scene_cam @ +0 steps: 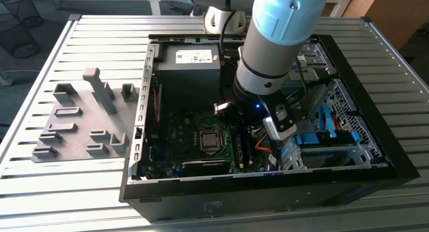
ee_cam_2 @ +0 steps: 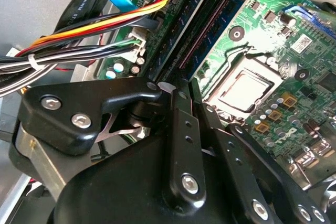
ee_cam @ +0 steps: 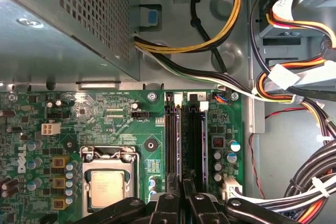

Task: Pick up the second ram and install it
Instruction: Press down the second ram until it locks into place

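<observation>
the gripper (ee_cam: 182, 195) is down inside the open computer case (scene_cam: 395, 156), right over the memory slots (ee_cam: 186, 140) on the green motherboard (ee_cam: 105, 119). in both wrist views its black fingers (ee_cam_2: 181, 129) stand pressed close together, pinching the top edge of the second ram (ee_cam: 179, 145), a thin stick standing upright in a slot directly under the jaws. another stick looks seated in a slot just beside it. the processor socket (ee_cam: 107, 184) lies to one side of the jaws, a bundle of coloured cables (ee_cam: 310, 182) to the other. in the exterior view the grey holder tray (scene_cam: 80, 126) sits on the slatted table (scene_cam: 60, 192), well apart from the jaws.
</observation>
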### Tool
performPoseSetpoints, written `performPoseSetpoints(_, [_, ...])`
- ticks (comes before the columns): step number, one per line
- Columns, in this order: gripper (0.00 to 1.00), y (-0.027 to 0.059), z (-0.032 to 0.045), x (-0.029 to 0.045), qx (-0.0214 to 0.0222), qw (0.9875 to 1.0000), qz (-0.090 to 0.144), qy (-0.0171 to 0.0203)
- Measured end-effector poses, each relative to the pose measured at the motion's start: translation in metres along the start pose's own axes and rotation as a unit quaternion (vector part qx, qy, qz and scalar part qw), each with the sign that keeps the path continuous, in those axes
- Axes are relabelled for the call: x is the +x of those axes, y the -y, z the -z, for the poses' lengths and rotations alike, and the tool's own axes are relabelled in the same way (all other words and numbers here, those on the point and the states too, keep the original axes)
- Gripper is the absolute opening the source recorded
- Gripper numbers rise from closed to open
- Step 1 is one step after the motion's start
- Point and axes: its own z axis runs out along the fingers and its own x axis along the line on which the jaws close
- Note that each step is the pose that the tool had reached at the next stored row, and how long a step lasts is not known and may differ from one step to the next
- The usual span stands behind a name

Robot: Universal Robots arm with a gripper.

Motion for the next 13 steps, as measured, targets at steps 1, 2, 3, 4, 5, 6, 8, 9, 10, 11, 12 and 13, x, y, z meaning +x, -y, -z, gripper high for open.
performPoseSetpoints(1, [0.14, 0.0000, 0.0000, 0.0000, 0.0000, 1.0000, 0.000, 0.0000])
performPoseSetpoints(2, [0.14, 0.0000, -0.0001, 0.0000, -0.0001, 1.0000, 0.000, 0.0000])
performPoseSetpoints(3, [0.14, 0.0000, -0.0002, 0.0000, -0.0001, 1.0000, 0.000, 0.0000])
performPoseSetpoints(4, [0.14, 0.0000, -0.0002, 0.0000, -0.0001, 1.0000, 0.000, 0.0000])
performPoseSetpoints(5, [0.14, 0.0000, -0.0002, 0.0000, -0.0001, 1.0000, 0.000, 0.0000])
performPoseSetpoints(6, [0.14, 0.0000, -0.0002, 0.0000, -0.0001, 1.0000, 0.000, 0.0000])
performPoseSetpoints(8, [0.14, 0.0000, -0.0003, 0.0000, -0.0001, 1.0000, 0.000, 0.0000])
performPoseSetpoints(9, [0.15, -0.0001, -0.0004, 0.0000, -0.0003, 1.0000, 0.000, 0.0000])
performPoseSetpoints(10, [0.15, -0.0001, -0.0005, -0.0001, -0.0004, 1.0000, 0.000, 0.0000])
performPoseSetpoints(11, [0.15, -0.0001, -0.0005, 0.0000, -0.0003, 1.0000, 0.000, 0.0000])
performPoseSetpoints(12, [0.21, 0.0000, -0.0004, 0.0000, -0.0003, 1.0000, 0.000, 0.0000])
performPoseSetpoints(13, [0.21, 0.0000, -0.0004, 0.0000, -0.0002, 1.0000, 0.000, 0.0000])
